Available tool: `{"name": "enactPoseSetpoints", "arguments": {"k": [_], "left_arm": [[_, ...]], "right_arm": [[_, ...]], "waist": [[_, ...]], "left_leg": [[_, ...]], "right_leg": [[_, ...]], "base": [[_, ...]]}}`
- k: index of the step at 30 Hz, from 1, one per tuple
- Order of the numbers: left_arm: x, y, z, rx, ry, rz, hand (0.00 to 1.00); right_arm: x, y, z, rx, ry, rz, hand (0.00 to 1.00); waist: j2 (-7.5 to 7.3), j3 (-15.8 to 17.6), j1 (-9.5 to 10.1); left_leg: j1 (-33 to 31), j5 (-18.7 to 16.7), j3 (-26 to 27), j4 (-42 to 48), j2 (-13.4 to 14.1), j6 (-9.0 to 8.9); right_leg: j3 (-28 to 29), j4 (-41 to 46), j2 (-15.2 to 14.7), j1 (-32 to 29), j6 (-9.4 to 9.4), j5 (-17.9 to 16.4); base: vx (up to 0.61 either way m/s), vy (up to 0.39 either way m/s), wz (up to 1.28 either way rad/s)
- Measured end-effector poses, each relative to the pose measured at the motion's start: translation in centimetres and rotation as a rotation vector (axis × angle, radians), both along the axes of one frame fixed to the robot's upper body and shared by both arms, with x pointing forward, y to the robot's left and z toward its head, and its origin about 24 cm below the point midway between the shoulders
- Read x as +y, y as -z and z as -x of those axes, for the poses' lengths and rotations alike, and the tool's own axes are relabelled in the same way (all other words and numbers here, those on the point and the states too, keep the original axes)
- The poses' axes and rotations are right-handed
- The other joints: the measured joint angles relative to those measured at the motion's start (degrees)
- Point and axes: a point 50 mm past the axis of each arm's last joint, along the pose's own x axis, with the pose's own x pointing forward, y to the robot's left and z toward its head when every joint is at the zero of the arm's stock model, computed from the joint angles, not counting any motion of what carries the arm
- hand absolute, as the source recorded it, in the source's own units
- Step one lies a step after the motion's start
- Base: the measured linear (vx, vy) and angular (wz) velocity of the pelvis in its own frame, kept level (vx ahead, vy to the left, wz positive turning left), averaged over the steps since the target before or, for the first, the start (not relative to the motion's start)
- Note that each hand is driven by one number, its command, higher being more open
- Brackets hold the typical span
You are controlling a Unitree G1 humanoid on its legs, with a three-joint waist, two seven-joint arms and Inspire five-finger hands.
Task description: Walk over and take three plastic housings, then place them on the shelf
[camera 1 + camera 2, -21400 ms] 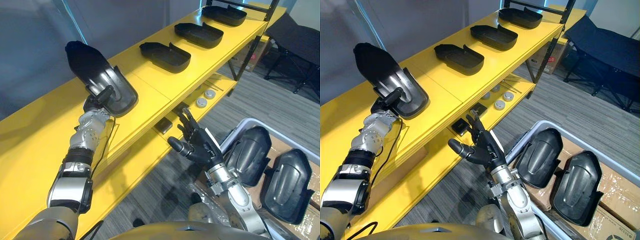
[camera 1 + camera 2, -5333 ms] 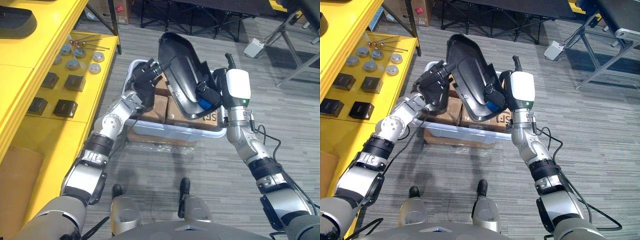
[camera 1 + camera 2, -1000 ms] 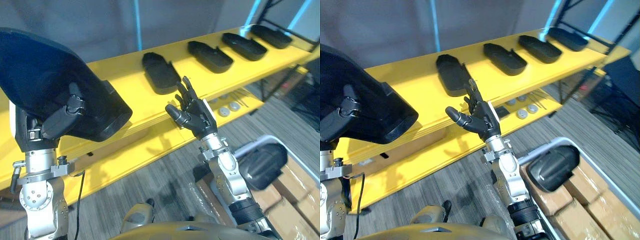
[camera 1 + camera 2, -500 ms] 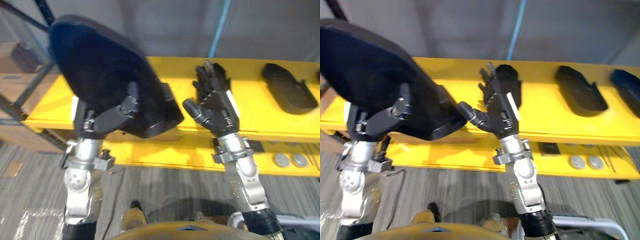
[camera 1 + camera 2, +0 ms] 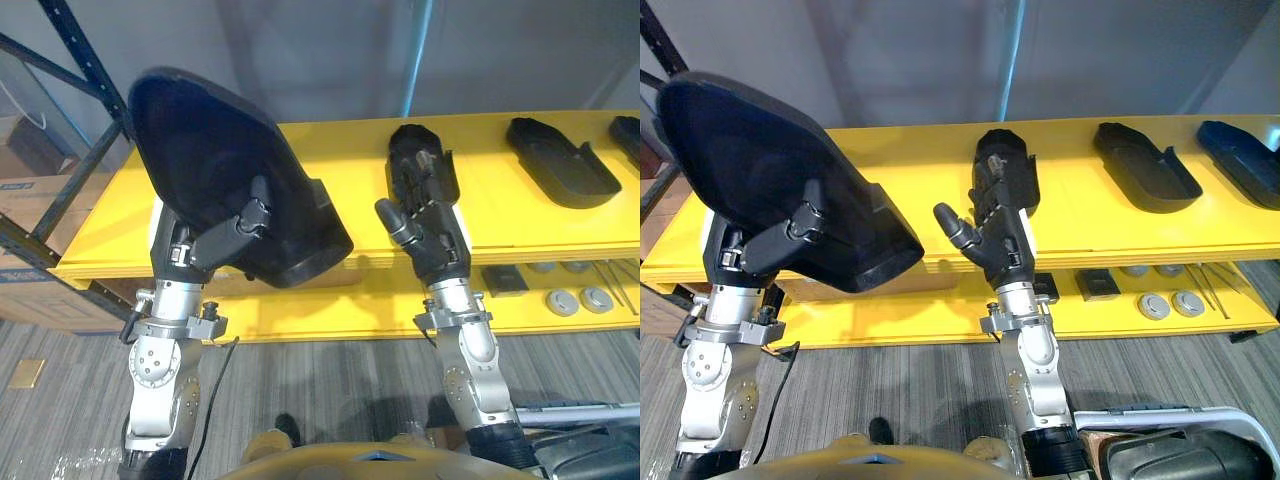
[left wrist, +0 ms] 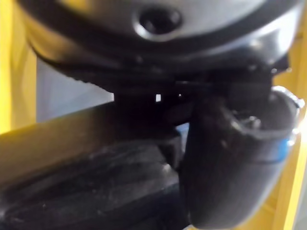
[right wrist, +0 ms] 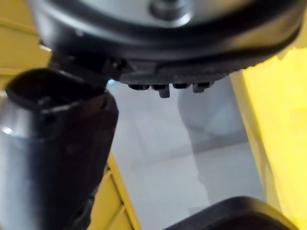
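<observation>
My left hand [image 5: 213, 238] is shut on a large black plastic housing [image 5: 215, 165], held tilted up in front of the left part of the yellow shelf [image 5: 330, 160]. In the left wrist view my thumb [image 6: 230, 158] curls against the housing's dark wall [image 6: 96, 191]. My right hand [image 5: 432, 228] stands upright and open before the shelf's front edge, holding nothing. Behind its fingers another black housing [image 5: 1005, 160] lies on the shelf top. Two more housings [image 5: 1145, 165] [image 5: 1245, 148] lie further right on the same shelf.
The lower shelf carries round metal parts [image 5: 566, 300] and small black blocks [image 5: 503, 279]. A dark upright post [image 5: 85, 80] and cardboard boxes [image 5: 30, 210] stand at the shelf's left end. A grey bin with a housing [image 5: 1185, 458] sits at the lower right.
The camera has swung, so the shelf now lies straight ahead. The left hand still holds the housing up and the right hand stays open.
</observation>
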Motion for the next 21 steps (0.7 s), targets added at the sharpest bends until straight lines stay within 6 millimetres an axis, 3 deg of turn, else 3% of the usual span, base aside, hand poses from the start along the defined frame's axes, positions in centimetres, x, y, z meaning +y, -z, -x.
{"name": "enactPoseSetpoints", "arguments": {"k": [2, 3, 4, 6, 9, 11, 12, 13, 15, 16, 19, 21], "left_arm": [[0.1, 0.4, -0.1, 0.020, -0.027, 0.002, 0.00], [0.0, 0.4, -0.1, 0.019, -0.034, -0.011, 0.00], [-0.1, 0.2, -0.3, 0.011, -0.030, -0.022, 0.00], [-0.2, 0.2, -0.5, 0.009, -0.034, -0.052, 0.00], [0.3, -0.5, -1.1, 0.006, -0.038, -0.136, 0.00], [0.6, -0.6, -1.5, 0.031, -0.030, -0.161, 0.00], [0.6, -0.6, -1.7, 0.041, -0.023, -0.166, 0.00], [0.7, -0.4, -1.8, 0.052, -0.016, -0.173, 0.00], [1.1, -0.5, -1.8, 0.052, -0.030, -0.177, 0.00], [1.4, -0.6, -1.8, 0.058, -0.044, -0.177, 0.00], [1.4, -0.6, -2.0, 0.072, -0.054, -0.169, 0.00], [1.2, -0.4, -2.1, 0.084, -0.064, -0.156, 0.00]], "right_arm": [[-0.3, 0.4, 0.0, 0.017, 0.003, 0.018, 1.00], [-0.5, 0.4, 0.0, 0.012, 0.006, 0.025, 1.00], [-1.3, 0.0, 0.0, -0.006, 0.046, 0.026, 1.00], [-1.7, 0.1, 0.0, 0.001, 0.084, 0.016, 1.00], [-2.3, 0.1, 0.0, 0.010, 0.140, -0.001, 1.00], [-2.1, 0.1, 0.0, 0.019, 0.170, -0.029, 1.00], [-2.1, 0.2, 0.0, 0.023, 0.188, -0.042, 1.00], [-1.9, 0.3, 0.1, 0.032, 0.200, -0.061, 1.00], [-1.3, 0.3, 0.0, 0.033, 0.190, -0.077, 1.00], [-0.9, 0.4, 0.1, 0.037, 0.183, -0.087, 1.00], [-1.1, 0.5, 0.2, 0.043, 0.194, -0.088, 1.00], [-1.5, 0.5, 0.2, 0.041, 0.211, -0.084, 1.00]], "waist": [[0.29, 0.7, 0.13], [0.59, 0.6, 0.06], [2.09, 0.2, -1.09], [1.63, 0.3, -1.43], [-0.78, 0.9, -1.43], [-1.47, 0.8, -1.51], [-1.25, 0.8, -1.64], [-0.54, 0.8, -1.28], [-0.46, 0.8, -1.20], [-0.78, 0.7, -1.48], [-1.27, 0.6, -2.36], [-1.22, 0.6, -2.74]], "left_leg": [[0.2, -0.1, -2.8, 0.6, -0.4, -0.72], [1.0, -0.4, -3.0, -2.3, -0.5, -0.67], [3.0, 0.3, -3.6, -10.8, -0.4, -1.09], [4.7, 1.8, -2.5, -13.4, -2.4, -1.63], [5.0, 0.2, -0.6, -12.6, -5.8, 0.27], [5.5, -1.0, 0.7, -12.1, -7.7, 1.61], [5.9, -1.5, 1.3, -11.9, -8.2, 2.30], [6.6, -2.0, 2.7, -11.8, -8.0, 2.87], [7.8, -3.0, 5.3, -11.8, -7.2, 3.61], [8.3, -3.4, 6.7, -11.8, -6.7, 4.08], [8.1, -3.5, 7.3, -11.9, -6.0, 4.26], [7.3, -3.6, 6.9, -11.4, -6.4, 4.20]], "right_leg": [[0.8, -0.1, -0.5, 1.4, 0.21, 0.2], [0.8, 0.0, -0.8, 0.7, 0.33, 0.2], [1.0, 0.2, -1.0, -0.2, 1.01, 0.1], [2.0, 0.9, -2.7, -0.6, 1.79, -0.4], [4.3, 0.9, -5.9, -1.5, 2.72, 0.1], [4.6, 1.5, -7.9, -1.8, 2.46, 0.3], [4.5, 2.6, -8.6, -2.2, 2.14, 1.4], [4.0, 4.6, -8.8, -3.7, 0.15, 2.9], [2.8, 4.5, -8.5, -4.5, -0.33, 5.1], [3.0, 3.5, -7.3, -4.6, 0.38, 5.4], [2.9, -1.3, -3.2, -3.9, -0.02, 5.5], [2.9, -4.4, -2.9, -3.1, 1.36, 6.5]], "base": [[0.00, 0.049, -0.16], [-0.01, 0.127, 0.05], [-0.02, 0.150, 0.08], [0.01, 0.148, -0.01], [0.04, 0.177, -0.14], [0.06, 0.131, -0.17], [0.10, 0.180, -0.38], [0.08, 0.153, -0.43], [0.08, 0.145, -0.71], [0.07, 0.090, -0.67], [0.03, 0.006, -0.29], [0.00, 0.000, -0.04]]}}
